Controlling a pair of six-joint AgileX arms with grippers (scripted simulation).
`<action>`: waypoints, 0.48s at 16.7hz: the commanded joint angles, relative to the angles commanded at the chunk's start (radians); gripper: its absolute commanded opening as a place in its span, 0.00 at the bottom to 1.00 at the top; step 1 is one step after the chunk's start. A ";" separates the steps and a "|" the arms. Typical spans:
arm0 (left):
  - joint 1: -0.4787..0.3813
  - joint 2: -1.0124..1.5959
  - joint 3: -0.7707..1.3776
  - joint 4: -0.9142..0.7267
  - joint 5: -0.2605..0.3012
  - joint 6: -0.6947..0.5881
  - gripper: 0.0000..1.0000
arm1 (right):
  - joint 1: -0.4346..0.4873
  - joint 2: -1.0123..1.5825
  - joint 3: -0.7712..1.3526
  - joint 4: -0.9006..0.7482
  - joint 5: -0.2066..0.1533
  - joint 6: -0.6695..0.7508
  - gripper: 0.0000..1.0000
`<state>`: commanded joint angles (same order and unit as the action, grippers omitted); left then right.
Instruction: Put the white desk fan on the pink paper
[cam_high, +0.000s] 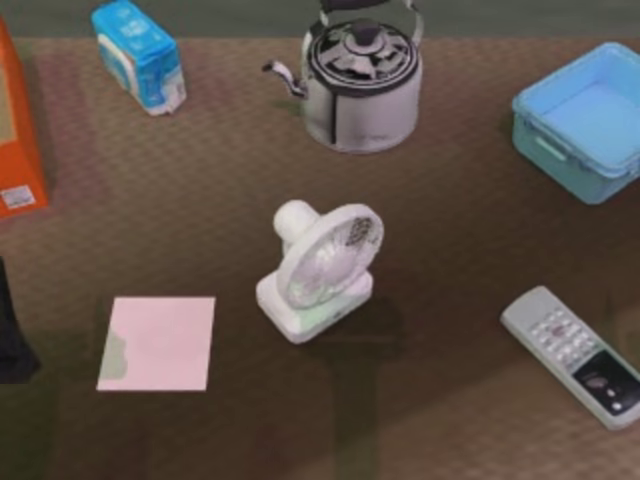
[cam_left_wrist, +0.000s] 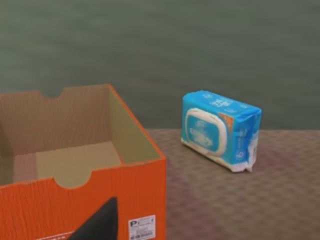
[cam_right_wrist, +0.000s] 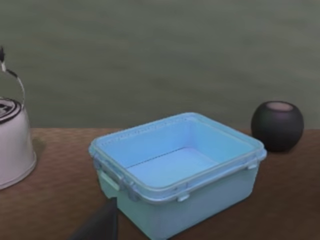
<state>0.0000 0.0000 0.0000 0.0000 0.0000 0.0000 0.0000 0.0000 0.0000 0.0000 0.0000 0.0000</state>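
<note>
White desk fan (cam_high: 318, 270) upright mid-table, pink paper (cam_high: 158, 343) just left, kettle (cam_high: 362, 83) behind, remote (cam_high: 573, 356) right, hands empty.

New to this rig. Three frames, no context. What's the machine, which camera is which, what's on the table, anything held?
It is a simulated pair of AgileX arms at a brown table; both look parked, with nothing held.

The top view looks down at a slant. The small white plastic desk fan stands mid-table, apart from the flat pale pink square paper to its left, where it should end up. Behind it is a white metal kettle; at the right, a grey remote control.

The left wrist view rides the left arm. It shows an open orange cardboard box and a blue wipes pack, both at the table's left. The dark tip at the frame edge is probably that arm's hand.

The right wrist view shows a pale blue plastic tub, a black round object and the right hand's tip.
</note>
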 joint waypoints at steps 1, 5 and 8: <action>0.000 0.000 0.000 0.000 0.000 0.000 1.00 | 0.000 0.000 0.000 0.000 0.000 0.000 1.00; -0.024 0.059 0.054 -0.054 0.006 0.011 1.00 | 0.000 0.000 0.000 0.000 0.000 0.000 1.00; -0.077 0.203 0.189 -0.180 0.017 0.033 1.00 | 0.000 0.000 0.000 0.000 0.000 0.000 1.00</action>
<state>-0.0769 0.2027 0.1893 -0.1797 0.0175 0.0330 0.0000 0.0000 0.0000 0.0000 0.0000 0.0000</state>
